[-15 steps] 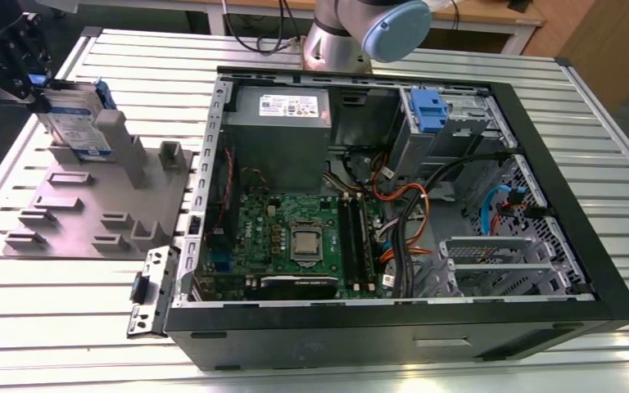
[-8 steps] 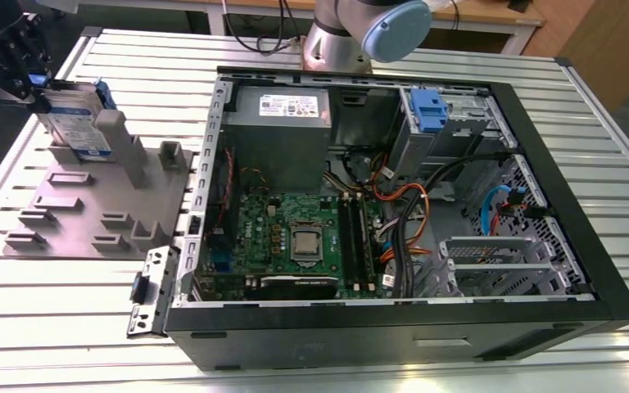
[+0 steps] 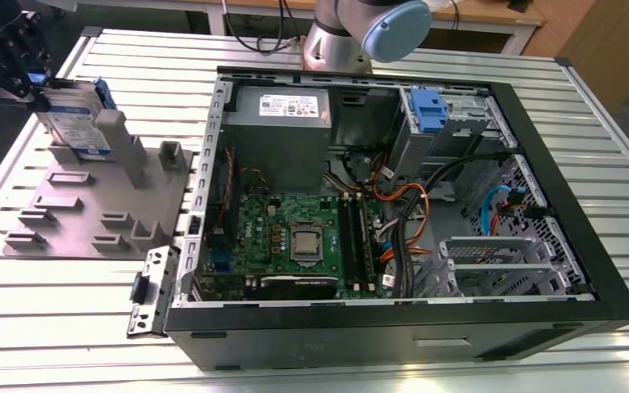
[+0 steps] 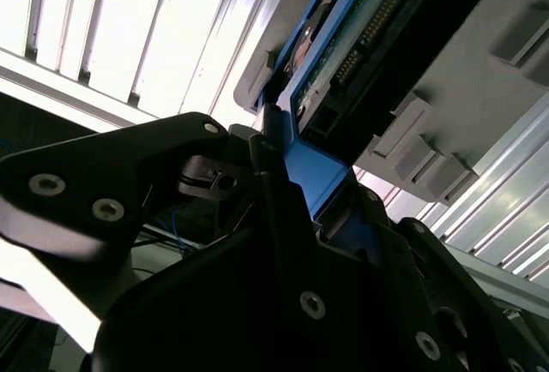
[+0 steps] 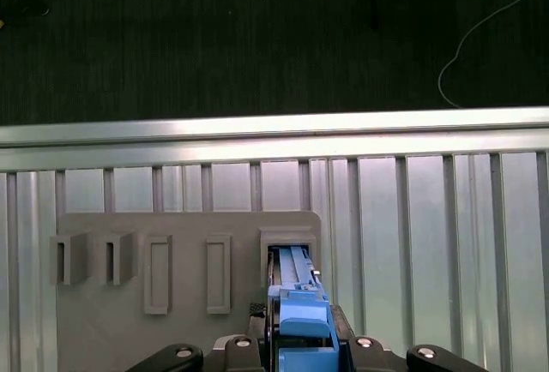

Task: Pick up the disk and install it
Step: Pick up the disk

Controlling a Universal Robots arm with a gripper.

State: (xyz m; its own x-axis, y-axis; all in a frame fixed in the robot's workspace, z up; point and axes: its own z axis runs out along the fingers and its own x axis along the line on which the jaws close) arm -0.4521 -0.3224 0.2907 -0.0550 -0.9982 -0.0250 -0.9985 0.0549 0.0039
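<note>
So the disk (image 3: 74,123) is standing on edge in the slot at the far end of the grey holder (image 3: 74,221), over on the exterior view's left, well apart from the open computer case (image 3: 576,246). The gripper (image 3: 33,86) is right at its top edge. In the second wrist view the black fingers (image 4: 273,145) look closed on the disk's blue rail (image 4: 313,175), with the rail sandwiched between them, so I'd call that a grip with the drive not yet lifted out of its slot. My worry is that the hold looks like it's on the plastic rail rather than the metal body. If the rail flexes or the drive tilts, it could bind against the slot walls, drag the whole holder across the ribbed surface (image 3: 63,327), or slip out of the fingers. The case is also packed with loose cables near the blue caddy (image 3: 428,110), which could snag a drive. Count-wise: one disk, one gripper, one holder, one case, one blue caddy, one power supply (image 3: 282,123).
</note>
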